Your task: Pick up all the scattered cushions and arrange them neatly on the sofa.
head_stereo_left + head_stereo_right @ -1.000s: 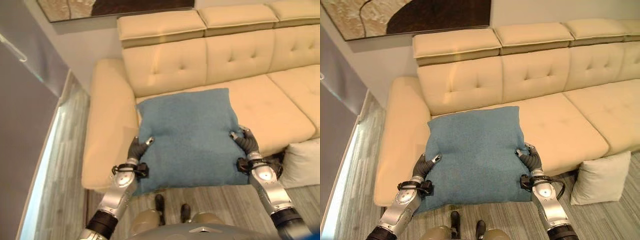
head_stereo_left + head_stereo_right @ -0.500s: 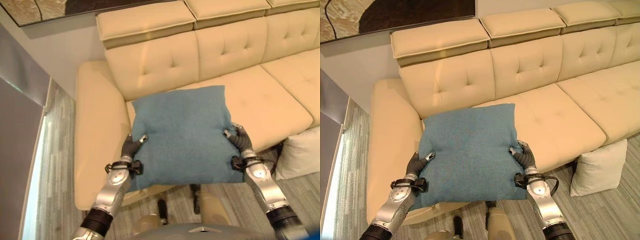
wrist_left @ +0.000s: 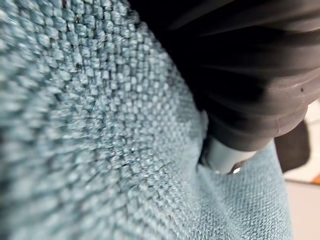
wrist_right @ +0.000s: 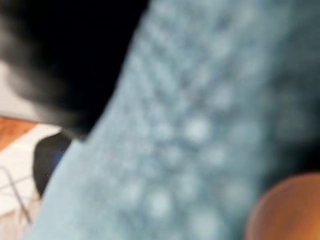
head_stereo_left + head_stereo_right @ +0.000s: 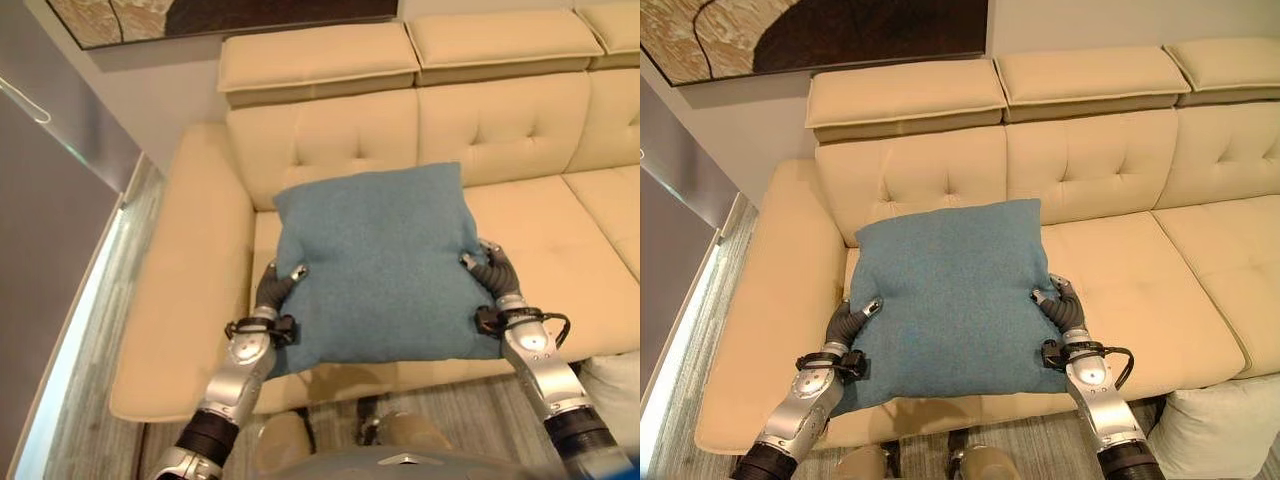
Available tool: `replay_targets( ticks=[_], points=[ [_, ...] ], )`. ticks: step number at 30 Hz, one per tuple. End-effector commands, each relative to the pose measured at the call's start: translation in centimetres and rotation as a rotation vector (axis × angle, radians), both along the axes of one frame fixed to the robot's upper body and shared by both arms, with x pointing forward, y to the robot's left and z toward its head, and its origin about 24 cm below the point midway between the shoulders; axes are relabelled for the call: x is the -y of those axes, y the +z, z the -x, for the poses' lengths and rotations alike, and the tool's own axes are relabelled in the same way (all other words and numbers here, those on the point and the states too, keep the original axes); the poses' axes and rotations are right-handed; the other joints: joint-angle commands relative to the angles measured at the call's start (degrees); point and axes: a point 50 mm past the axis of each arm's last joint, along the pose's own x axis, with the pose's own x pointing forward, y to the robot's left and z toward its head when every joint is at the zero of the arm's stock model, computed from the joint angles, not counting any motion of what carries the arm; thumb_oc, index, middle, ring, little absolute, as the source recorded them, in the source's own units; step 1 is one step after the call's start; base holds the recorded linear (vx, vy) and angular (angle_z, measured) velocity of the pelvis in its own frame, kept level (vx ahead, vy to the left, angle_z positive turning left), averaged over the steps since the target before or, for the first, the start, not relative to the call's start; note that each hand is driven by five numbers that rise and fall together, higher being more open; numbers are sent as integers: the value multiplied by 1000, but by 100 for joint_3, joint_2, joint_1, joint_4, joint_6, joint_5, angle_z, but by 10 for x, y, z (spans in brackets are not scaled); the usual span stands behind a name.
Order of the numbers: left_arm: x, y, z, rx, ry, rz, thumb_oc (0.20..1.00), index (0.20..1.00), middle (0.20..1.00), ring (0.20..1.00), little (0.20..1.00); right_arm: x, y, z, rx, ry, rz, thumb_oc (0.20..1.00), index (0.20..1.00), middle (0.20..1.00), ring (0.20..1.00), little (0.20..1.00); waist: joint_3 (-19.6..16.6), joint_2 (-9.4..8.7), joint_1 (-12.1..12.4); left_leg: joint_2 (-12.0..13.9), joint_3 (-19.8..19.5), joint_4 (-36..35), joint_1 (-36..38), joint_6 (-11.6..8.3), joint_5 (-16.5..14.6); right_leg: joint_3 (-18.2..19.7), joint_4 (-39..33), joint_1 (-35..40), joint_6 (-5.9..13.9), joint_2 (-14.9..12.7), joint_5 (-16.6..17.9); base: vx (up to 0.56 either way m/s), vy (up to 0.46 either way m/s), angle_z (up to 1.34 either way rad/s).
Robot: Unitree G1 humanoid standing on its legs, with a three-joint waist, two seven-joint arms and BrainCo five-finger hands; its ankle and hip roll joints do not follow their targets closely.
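While the blue cushion (image 5: 378,262) is being held flat between both hands above the seat of the cream sofa (image 5: 330,130), the left eye view is showing the left hand (image 5: 274,291) gripping the cushion's left edge, thumb lying on the top face and fingers curling underneath, and the right hand (image 5: 494,274) gripping the right edge in the same way. The cushion's far edge is sitting close to the tufted backrest, and its near edge is leaving the front of the seat in view; whether its underside is touching the seat cannot be told. A white cushion (image 5: 612,375) is showing at the lower right corner, on the floor beside the sofa front. In the right eye view, the same cushion (image 5: 952,296) is spanning the leftmost seat, just beside the armrest (image 5: 760,300), with a framed picture (image 5: 790,35) hanging on the wall behind the sofa and the white cushion (image 5: 1220,430) lying below the seat edge. In the left wrist view, the woven blue fabric (image 3: 100,140) is pressing right against the hand's dark ribbed cover. In the right wrist view, blue fabric (image 4: 200,125) is lying directly against the camera.
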Motion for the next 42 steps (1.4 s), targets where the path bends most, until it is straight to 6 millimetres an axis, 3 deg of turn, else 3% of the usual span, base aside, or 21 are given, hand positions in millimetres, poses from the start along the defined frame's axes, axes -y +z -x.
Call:
replay_targets(
  ticks=[1, 6, 9, 11, 14, 19, 23, 29, 30, 31, 32, 40, 42],
  points=[
    [23, 44, -15, 244, -115, 38, 200, 200, 200, 200, 200, -15, 38, -10, 212, 76, -2, 200, 200, 200, 200, 200, -238, 138, -3, -136, -212, 13, 44, 44, -331, 552, 278, 341, 773, -492, -457, 136, 160, -24],
    [14, 48, -14, 259, -96, 6, 200, 200, 200, 200, 200, -19, 39, -14, 215, 84, 17, 200, 200, 200, 200, 200, -252, 181, 116, -261, -93, -261, 295, 203, -375, 643, 761, 228, 918, -715, -547, 88, 156, -34],
    [10, 58, -22, 304, -86, -28, 200, 200, 200, 200, 200, -21, 43, -18, 233, 80, 15, 200, 200, 200, 200, 200, -147, 159, 89, -269, -106, -186, 239, 270, -461, 1020, 1145, -210, 1039, -746, -473, -4, 37, -18],
    [12, 74, -34, 369, -88, -59, 200, 200, 200, 200, 200, -24, 54, -30, 275, 75, 15, 200, 200, 200, 200, 200, -47, 138, 76, -247, -130, -147, 100, 267, -542, 1211, 825, -552, 1089, -868, -179, -43, -81, 2],
    [15, 91, -45, 430, -78, -57, 200, 200, 200, 200, 200, -26, 63, -39, 304, 75, 30, 200, 200, 200, 200, 200, 122, 101, -35, -263, -236, -57, -173, 241, -554, 1420, 660, -1095, 1122, -860, -7, -82, -88, 5],
    [23, 104, -54, 485, -77, -48, 200, 200, 200, 200, 200, -27, 76, -48, 351, 63, 37, 200, 200, 200, 200, 200, 194, -24, -29, -305, -262, 101, -525, 198, -571, 1328, 377, -1149, 1136, -1013, 235, -41, -102, 30],
    [28, 144, -77, 637, -11, -134, 200, 200, 200, 200, 200, -27, 114, -69, 487, 43, 134, 200, 200, 200, 200, 200, 281, 60, -45, -189, -490, 200, -1482, 73, -364, 1068, 705, -2071, 1016, -924, 253, -79, -218, 42],
    [35, 205, -105, 837, 81, -282, 200, 200, 200, 200, 200, -34, 177, -100, 687, -22, 246, 200, 200, 200, 200, 200, 484, 186, 18, -171, -626, 287, -2151, -6, -193, 1018, 988, -2804, 996, -886, 222, -47, -50, 9],
    [35, 206, -105, 838, 82, -282, 200, 200, 200, 200, 200, -34, 178, -100, 689, -22, 246, 200, 200, 200, 200, 200, 484, 187, 15, -171, -628, 293, -2165, -6, -193, 1018, 996, -2819, 996, -887, 220, -20, -14, 7],
    [36, 216, -107, 870, 94, -301, 200, 200, 200, 200, 200, -36, 189, -103, 726, -36, 268, 200, 200, 200, 200, 200, 506, 205, 20, -167, -648, 317, -2281, -14, -171, 1012, 1032, -2919, 1000, -893, 215, -18, -10, 12],
    [40, 241, -113, 952, 129, -354, 200, 200, 200, 200, 200, -42, 218, -109, 825, -76, 317, 200, 200, 200, 200, 200, 544, 271, 14, -162, -687, 369, -2591, -22, -133, 1028, 1188, -3276, 1005, -915, 183, -22, -7, 10],
    [45, 284, -113, 1109, 248, -429, 200, 200, 200, 200, 200, -54, 268, -109, 1030, -177, 396, 200, 200, 200, 200, 200, 538, 391, 22, -186, -784, 491, -3230, -34, -112, 1129, 1492, -3971, 1012, -935, 108, 4, 2, 6],
    [50, 311, -117, 1170, 313, -490, 200, 200, 200, 200, 200, -60, 297, -110, 1122, -234, 475, 200, 200, 200, 200, 200, 563, 429, 26, -199, -810, 468, -3501, -69, -58, 1158, 1531, -4253, 1029, -948, 106, 11, -44, 5]
  ],
)
